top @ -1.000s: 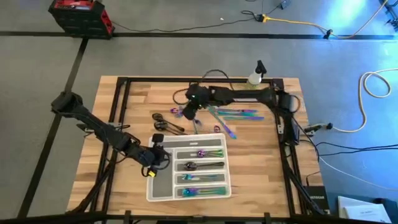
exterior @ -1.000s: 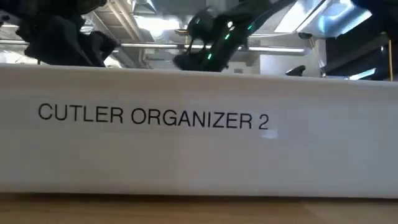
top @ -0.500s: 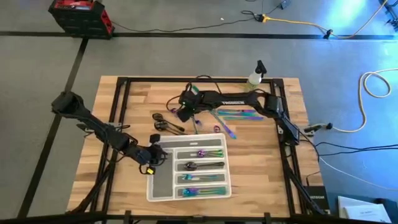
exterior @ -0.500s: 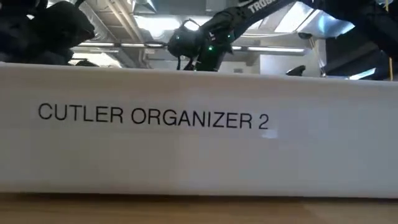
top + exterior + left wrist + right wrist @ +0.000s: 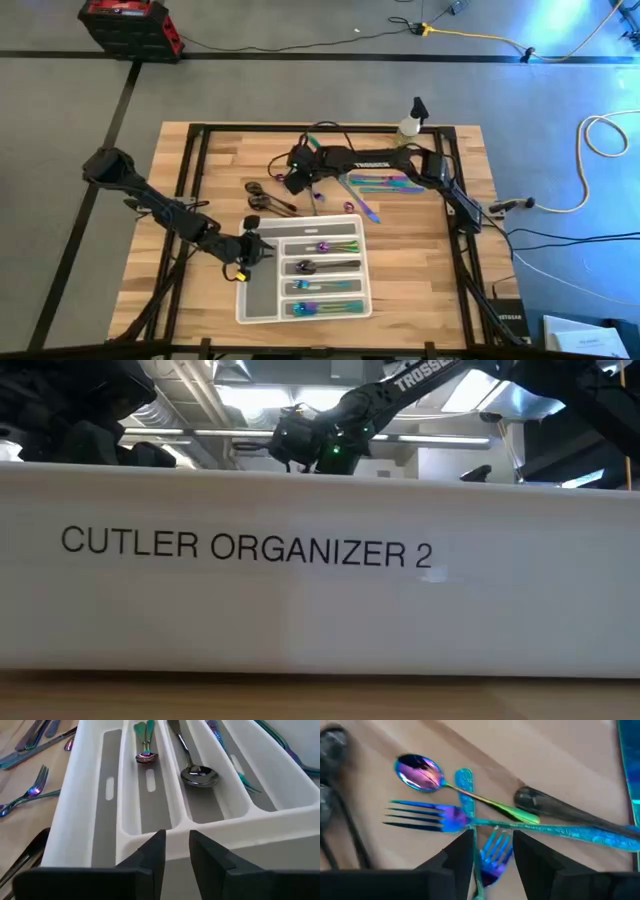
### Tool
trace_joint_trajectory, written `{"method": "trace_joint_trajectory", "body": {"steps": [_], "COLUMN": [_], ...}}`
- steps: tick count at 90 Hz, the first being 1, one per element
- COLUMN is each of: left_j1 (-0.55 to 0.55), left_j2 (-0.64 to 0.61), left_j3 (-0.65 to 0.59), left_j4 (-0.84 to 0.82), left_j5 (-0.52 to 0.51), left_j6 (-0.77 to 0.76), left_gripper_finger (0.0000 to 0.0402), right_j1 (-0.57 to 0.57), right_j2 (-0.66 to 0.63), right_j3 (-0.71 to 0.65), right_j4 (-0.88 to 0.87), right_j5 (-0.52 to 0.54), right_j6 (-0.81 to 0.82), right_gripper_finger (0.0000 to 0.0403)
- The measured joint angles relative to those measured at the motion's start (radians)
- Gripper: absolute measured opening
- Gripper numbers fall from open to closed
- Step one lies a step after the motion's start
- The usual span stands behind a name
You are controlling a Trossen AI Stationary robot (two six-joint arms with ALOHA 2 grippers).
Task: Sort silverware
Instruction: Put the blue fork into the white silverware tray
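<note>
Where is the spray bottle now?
In the high view, the spray bottle stands at the table's far edge, toward the right, just beyond the right arm and the loose silverware.

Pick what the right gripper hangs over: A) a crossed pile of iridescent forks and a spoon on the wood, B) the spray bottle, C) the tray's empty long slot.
A: the right gripper is open above the crossed iridescent forks and spoon on the bare wooden table.
</note>
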Motion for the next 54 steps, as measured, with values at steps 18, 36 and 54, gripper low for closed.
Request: {"method": "trace_joint_trajectory", "body": {"steps": [18, 36, 54], "left_j1": [0.001, 0.001, 0.001], "left_j2": [0.000, 0.000, 0.000], "left_j3": [0.000, 0.000, 0.000], "left_j4": [0.000, -0.001, -0.001], "left_j5": [0.000, 0.000, 0.000], "left_j6": [-0.005, -0.007, -0.007], "left_gripper_finger": [0.0072, 0.0072, 0.0072], "right_j1": [0.008, 0.012, 0.016], "right_j2": [0.000, 0.000, 0.027], "right_j3": [0.000, 0.000, -0.001], "right_j4": [-0.020, -0.030, -0.008], "right_j5": [0.029, 0.029, 0.031], "right_j6": [0.014, 0.041, 0.048], "right_gripper_finger": [0.0122, 0.0122, 0.0122]}}
